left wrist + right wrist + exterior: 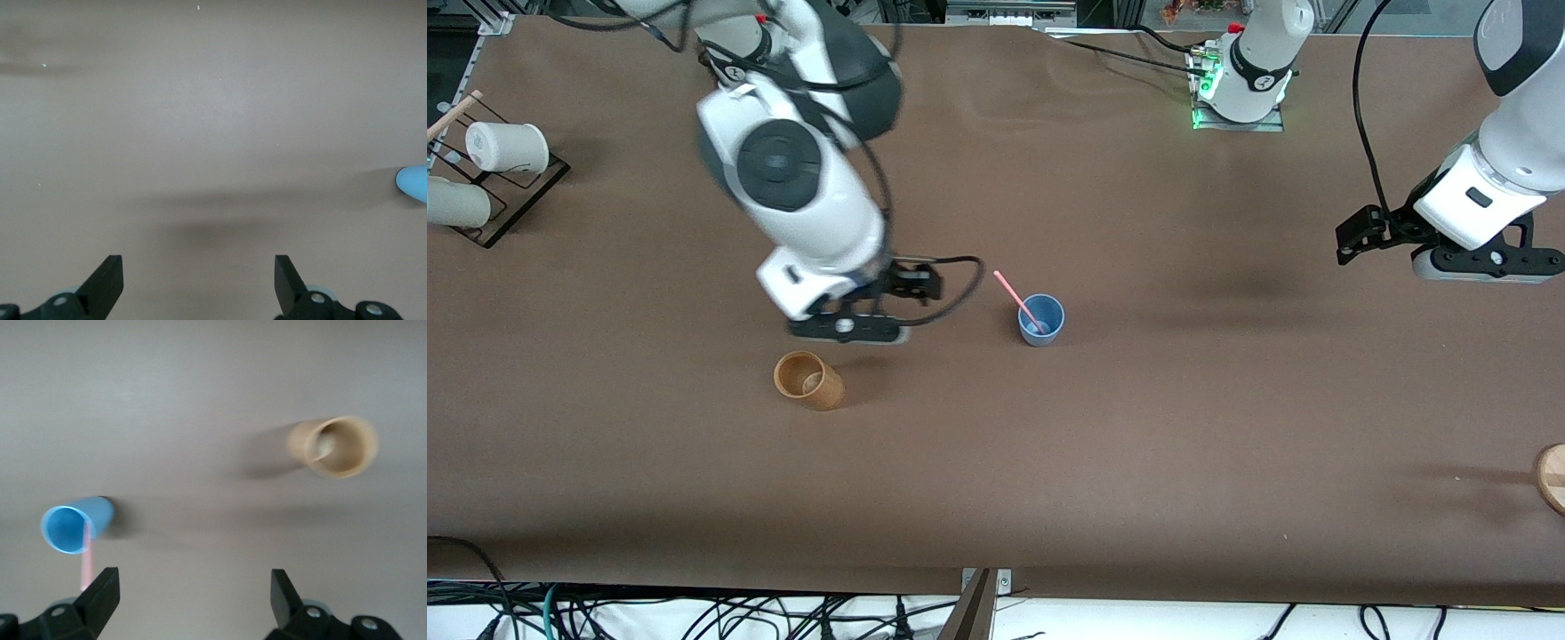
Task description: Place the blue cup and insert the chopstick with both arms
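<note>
The blue cup [1041, 319] stands upright near the middle of the table [1138, 462], and the chopstick [1017, 301] already leans inside it, its upper end tilted toward the right arm's end of the table. The right gripper [845, 327] hangs over bare table between the blue cup and the tan cup [808, 380], fingers [100, 595] spread wide and holding nothing. The left gripper [199, 280] waits over bare table toward the left arm's end, well apart from the cups, also spread and empty. The task looks essentially finished, so the step in hand is probably clearing away. To do it well, each arm should rise straight up before swinging, keeping the right arm's cable and fingers away from the leaning stick, since a light brush could tip the cup
</note>
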Motion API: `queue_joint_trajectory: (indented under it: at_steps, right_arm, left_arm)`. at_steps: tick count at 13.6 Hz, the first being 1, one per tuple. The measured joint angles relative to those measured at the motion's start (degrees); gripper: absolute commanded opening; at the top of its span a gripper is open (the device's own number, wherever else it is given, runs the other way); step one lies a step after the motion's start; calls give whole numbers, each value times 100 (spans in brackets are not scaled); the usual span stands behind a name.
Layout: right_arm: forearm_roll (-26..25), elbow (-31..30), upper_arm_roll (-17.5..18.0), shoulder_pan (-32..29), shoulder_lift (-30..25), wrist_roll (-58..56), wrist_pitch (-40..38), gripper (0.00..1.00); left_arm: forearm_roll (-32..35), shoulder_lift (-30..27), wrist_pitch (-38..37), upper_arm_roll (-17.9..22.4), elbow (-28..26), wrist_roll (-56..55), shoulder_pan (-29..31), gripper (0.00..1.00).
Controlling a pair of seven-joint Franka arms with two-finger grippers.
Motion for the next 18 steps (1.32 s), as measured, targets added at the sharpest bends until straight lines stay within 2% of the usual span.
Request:
queue_joint_trajectory:
  at_steps: [4,6,8,11,18]
  right_arm:
    - [420,-1582,-4,-1243,-1449,-1803,-77,100]
    - [459,-2364,-4,-1543,-2233,-2046,-99,100]
    - [459,-2933,-4,-1621,-2766,-2052,-92,100]
    - [456,-3219,-7,-1622,-2949,-2052,-32,100]
    - [455,-3273,-20,-1623,-2946,-2052,-6,100]
  left_arm:
    - [0,1,-4,0,-8,-1,6,100]
    - [0,1,-9,0,-12,-1,8,100]
    - [0,1,-9,0,-13,-1,9,100]
    - [0,1,-9,-1,-13,-1,8,100]
    - [0,1,-9,-14,-13,-1,8,100]
